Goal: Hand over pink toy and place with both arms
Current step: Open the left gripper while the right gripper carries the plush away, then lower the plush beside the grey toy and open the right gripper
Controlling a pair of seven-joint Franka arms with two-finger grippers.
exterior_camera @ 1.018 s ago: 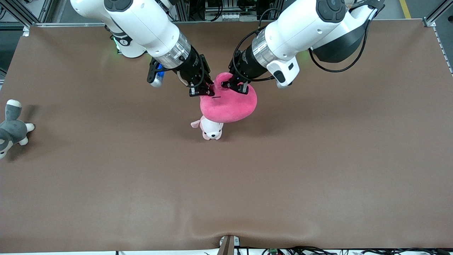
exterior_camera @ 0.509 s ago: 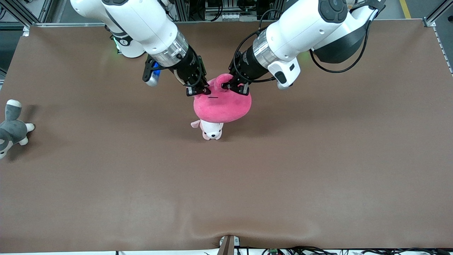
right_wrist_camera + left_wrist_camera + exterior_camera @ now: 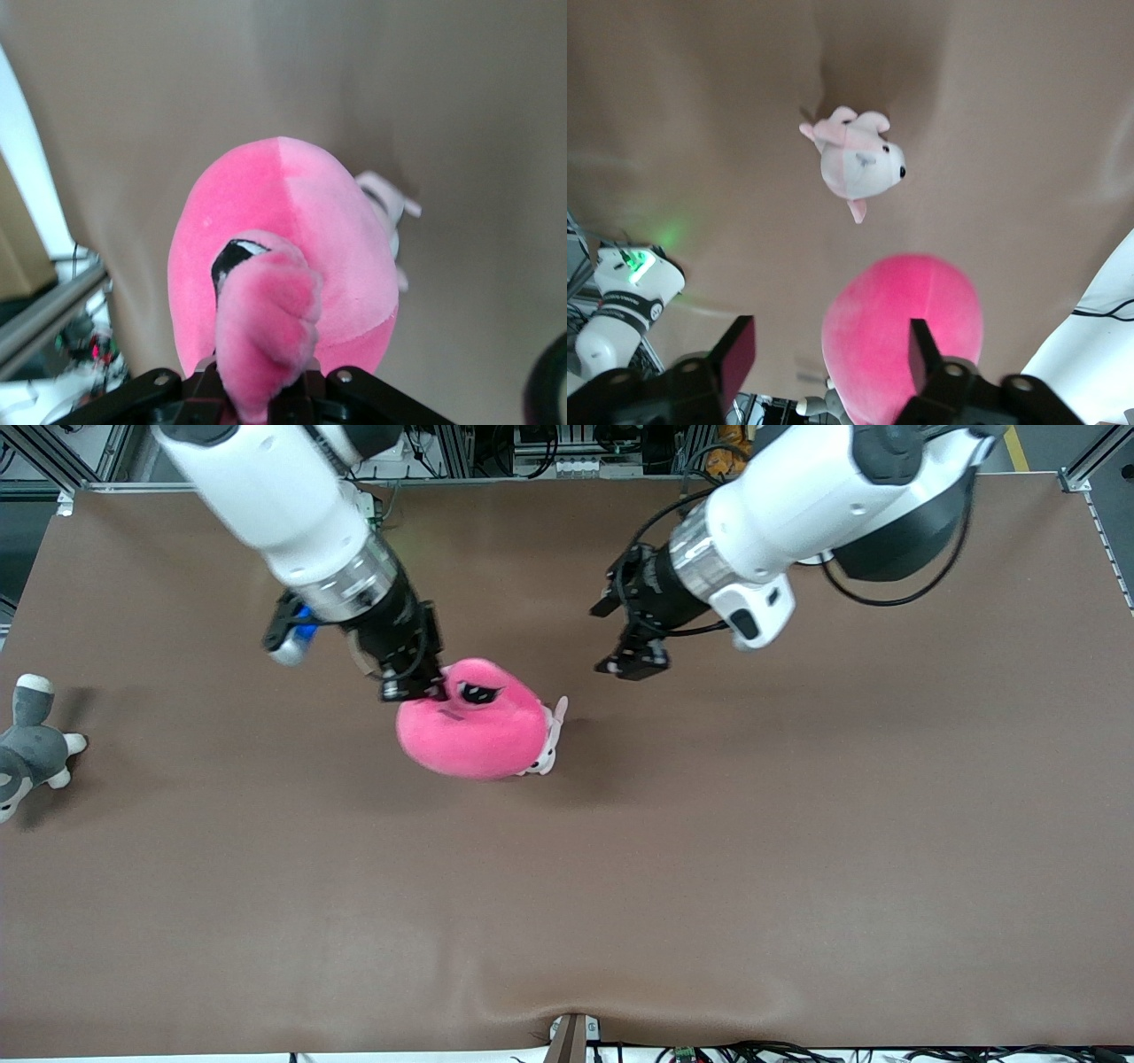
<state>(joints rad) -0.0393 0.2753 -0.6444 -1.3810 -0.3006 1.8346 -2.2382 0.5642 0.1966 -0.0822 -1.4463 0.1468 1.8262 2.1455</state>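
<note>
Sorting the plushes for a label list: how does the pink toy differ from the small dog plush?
The pink toy is a large hot-pink blob; the dog plush is small, pale pink and white. The pink toy hangs from the right gripper, shut on its snout; the dog plush lies loose on the table, partly hidden under it in the front view. Both are soft toys with dark eyes.

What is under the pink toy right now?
The pink toy, held up by the right gripper, hangs over the small pink-and-white dog plush. From the front, only the dog's edge shows; the rest is covered.
</note>
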